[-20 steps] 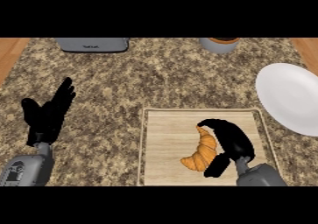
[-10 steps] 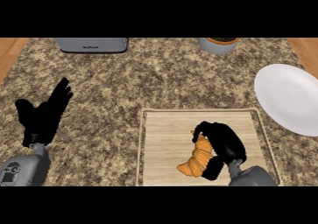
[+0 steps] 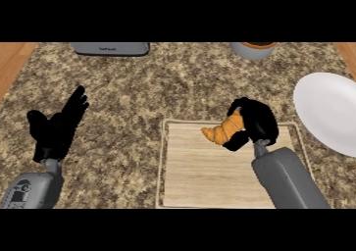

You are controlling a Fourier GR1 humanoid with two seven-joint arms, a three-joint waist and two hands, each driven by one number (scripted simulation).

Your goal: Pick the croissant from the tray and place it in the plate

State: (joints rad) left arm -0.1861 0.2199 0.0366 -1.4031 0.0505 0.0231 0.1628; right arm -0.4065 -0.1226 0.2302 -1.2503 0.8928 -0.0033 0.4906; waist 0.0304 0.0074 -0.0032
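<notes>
Since a second ago the right hand (image 3: 254,122), fingers curled round the croissant (image 3: 225,131), has lifted it toward the tray (image 3: 209,186)'s far edge, so carrying to the plate (image 3: 332,110) comes next.

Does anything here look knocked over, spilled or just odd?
Nothing stands out. The croissant is held in the right hand over the tray, the plate lies flat, and the left hand rests open.
</notes>
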